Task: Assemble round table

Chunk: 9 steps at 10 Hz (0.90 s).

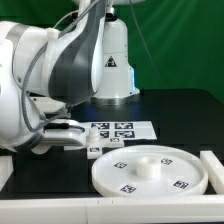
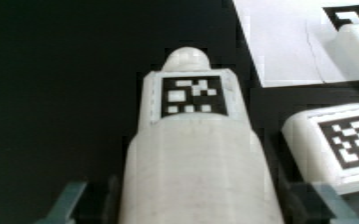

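The white cylindrical leg (image 2: 194,130), with a square tag on it, lies lengthwise between my fingers (image 2: 76,203) in the wrist view, its rounded end pointing away. My gripper (image 2: 197,205) is open around it, just closing, one finger close on each side. In the exterior view the gripper (image 1: 72,128) is low over the table at the exterior view's left, and the leg is hidden by the hand. The cross-shaped base (image 1: 96,150) lies just beside it; one tagged arm of it shows in the wrist view (image 2: 341,140). The large rimmed round disc (image 1: 150,172) lies flat at the front.
The marker board (image 1: 122,130) lies behind the base and also shows in the wrist view (image 2: 314,45). A white raised rail (image 1: 213,166) stands at the exterior view's right. The arm's body (image 1: 30,80) fills the exterior view's left.
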Available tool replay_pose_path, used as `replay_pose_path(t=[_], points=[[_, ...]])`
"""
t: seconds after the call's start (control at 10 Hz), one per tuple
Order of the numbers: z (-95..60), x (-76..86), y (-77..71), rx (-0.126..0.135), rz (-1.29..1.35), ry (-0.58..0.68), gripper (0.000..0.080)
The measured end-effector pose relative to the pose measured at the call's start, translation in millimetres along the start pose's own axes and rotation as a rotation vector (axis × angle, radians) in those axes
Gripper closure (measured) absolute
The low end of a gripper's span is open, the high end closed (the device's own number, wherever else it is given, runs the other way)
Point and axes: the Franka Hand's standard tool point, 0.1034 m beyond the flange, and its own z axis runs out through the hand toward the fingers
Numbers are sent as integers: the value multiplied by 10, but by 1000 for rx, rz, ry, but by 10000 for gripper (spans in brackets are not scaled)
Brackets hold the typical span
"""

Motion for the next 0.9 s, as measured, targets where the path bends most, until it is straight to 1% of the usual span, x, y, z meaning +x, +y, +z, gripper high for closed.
replay_pose_path(t=[0.2,0.3,0.4,0.5,0.6,0.7,0.8,0.9], points=[[-8,-2,-5,-1,-2,1,395],[-77,-44,-46,-4,-8,4,395],[-223,-145,-122,-5,-17,11,395],[-429,-283,-247,-10,-30,30,395],[-591,-434,-368,-12,-44,27,394],[-746,-519,-474,-20,-59,56,394],[-871,-488,-525,-38,-76,183,393],[-812,-507,-500,-35,-80,263,393]])
